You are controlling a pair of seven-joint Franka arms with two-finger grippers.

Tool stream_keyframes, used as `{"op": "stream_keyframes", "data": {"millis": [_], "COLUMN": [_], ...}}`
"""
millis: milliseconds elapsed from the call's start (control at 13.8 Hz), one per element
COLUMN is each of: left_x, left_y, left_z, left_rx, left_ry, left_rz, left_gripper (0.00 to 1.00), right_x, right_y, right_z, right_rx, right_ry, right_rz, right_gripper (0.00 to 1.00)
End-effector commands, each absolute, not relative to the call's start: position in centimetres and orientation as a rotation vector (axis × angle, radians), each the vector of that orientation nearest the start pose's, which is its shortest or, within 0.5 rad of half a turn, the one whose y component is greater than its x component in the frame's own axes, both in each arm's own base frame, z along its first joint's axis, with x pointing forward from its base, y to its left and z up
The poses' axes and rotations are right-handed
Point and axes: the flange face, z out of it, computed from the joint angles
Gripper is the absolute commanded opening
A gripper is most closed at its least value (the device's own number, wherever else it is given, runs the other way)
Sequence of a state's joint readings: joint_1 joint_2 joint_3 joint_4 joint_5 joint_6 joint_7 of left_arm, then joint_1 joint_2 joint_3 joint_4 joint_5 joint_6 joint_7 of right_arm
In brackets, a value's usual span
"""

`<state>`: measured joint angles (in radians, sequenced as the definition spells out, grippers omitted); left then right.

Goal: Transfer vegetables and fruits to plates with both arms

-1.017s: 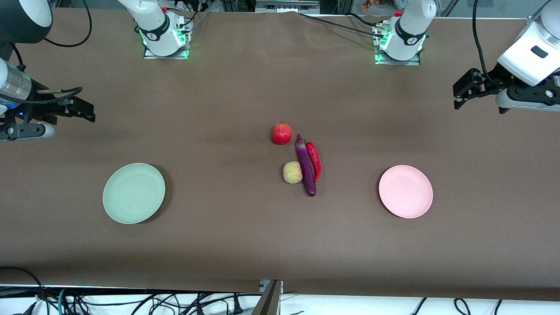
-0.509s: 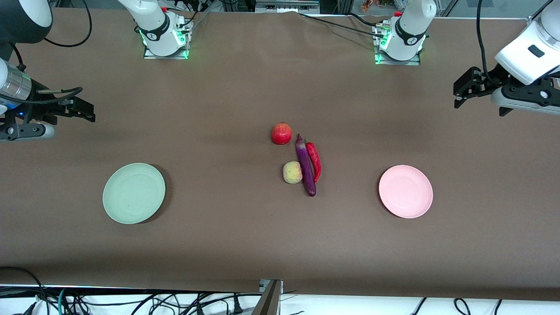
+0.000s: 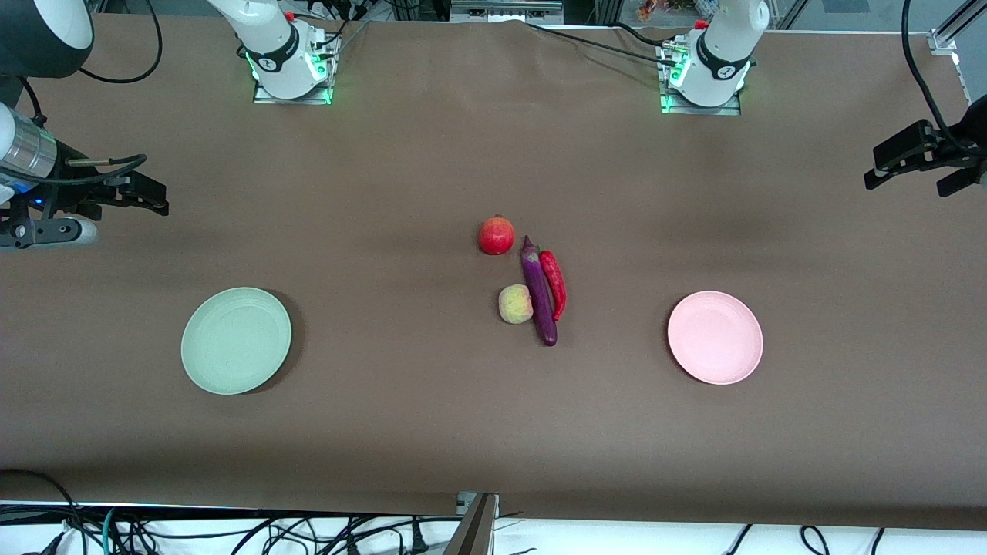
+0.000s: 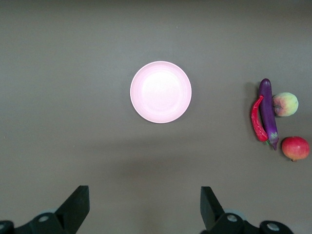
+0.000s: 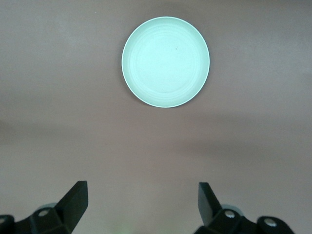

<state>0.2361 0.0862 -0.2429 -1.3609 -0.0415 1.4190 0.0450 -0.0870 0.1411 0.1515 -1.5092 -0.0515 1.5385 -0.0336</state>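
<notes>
With both the left hand (image 3: 902, 158) and right hand (image 3: 143, 196) spread apart and empty, each should approach its nearest item squarely, lifting the chili pepper (image 3: 553, 283) clear of the eggplant (image 3: 538, 291).

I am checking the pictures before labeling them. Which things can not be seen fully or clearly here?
- Left gripper: front view, its arm is cut off by the picture's edge; left wrist view shows only the open fingertips.
- Right gripper: front view, partly cut by the edge; right wrist view shows only the fingertips.
- Eggplant: where it meets the peach and chili pepper, touching or not cannot be told.
- Pomegranate crown: too small.
</notes>
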Motion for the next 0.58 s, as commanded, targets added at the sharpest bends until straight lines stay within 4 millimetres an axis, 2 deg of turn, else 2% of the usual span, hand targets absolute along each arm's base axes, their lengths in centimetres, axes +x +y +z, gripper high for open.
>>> {"op": "stream_keyframes", "data": {"millis": [0, 145, 218, 291, 509], "left_x": [55.3, 53.9, 53.6, 53.6, 53.7], "left_y": [-1.3, -3.0, -4.8, -5.3, -4.7], "left_z": [67.9, 69.7, 69.9, 70.0, 69.9], "left_rx": [-3.207, -3.2, -3.189, -3.188, -3.191], "left_ry": [0.14, 0.182, 0.235, 0.248, 0.231], "left_rz": [0.036, -0.007, -0.01, -0.02, -0.018], "left_gripper": [1.0, 1.0, 1.0, 1.0, 1.0], "right_x": [59.4, 59.4, 59.4, 59.4, 59.4], "right_y": [2.5, 2.5, 2.5, 2.5, 2.5], "right_z": [57.4, 57.4, 57.4, 57.3, 57.4], "right_rx": [-3.151, -3.151, -3.151, -3.151, -3.151], "right_ry": [-0.14, -0.143, -0.143, -0.143, -0.145], "right_rz": [0.162, 0.159, 0.159, 0.162, 0.159], "right_gripper": [1.0, 1.0, 1.0, 1.0, 1.0]}}
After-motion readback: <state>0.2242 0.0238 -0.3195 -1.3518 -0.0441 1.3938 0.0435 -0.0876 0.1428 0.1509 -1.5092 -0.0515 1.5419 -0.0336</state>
